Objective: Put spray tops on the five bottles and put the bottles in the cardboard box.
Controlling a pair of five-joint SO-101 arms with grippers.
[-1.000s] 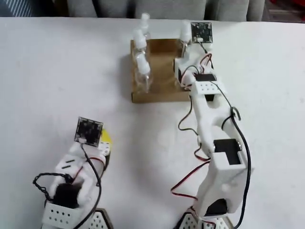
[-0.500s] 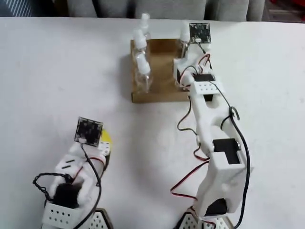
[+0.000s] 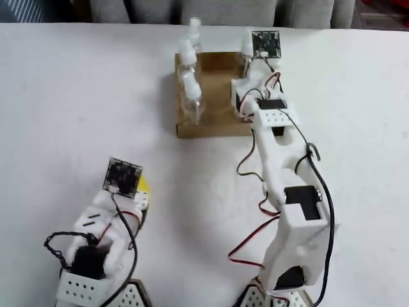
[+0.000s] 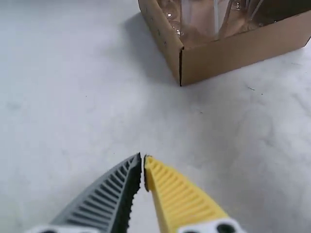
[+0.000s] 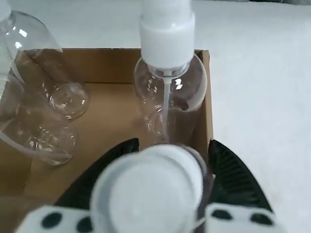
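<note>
The cardboard box (image 3: 217, 80) lies at the table's far middle. Three clear bottles with white spray tops (image 3: 190, 96) stand along its left side, and another topped bottle (image 3: 248, 43) stands in its far right corner. My right gripper (image 3: 243, 96) hangs over the box's right side, shut on a bottle with a white spray top (image 5: 150, 194) that sits between its black fingers (image 5: 228, 177), just in front of the corner bottle (image 5: 167, 73). My left gripper (image 4: 142, 162) is shut with nothing in it, low over bare table well short of the box corner (image 4: 181, 63).
The white table (image 3: 77, 96) spreads wide on both sides of the box. The right arm (image 3: 287, 192) stretches from the near edge up to the box. Chairs stand past the table's far edge.
The right wrist has shifted slightly farther over the box with its bottle. The left wrist has nudged a little to the right.
</note>
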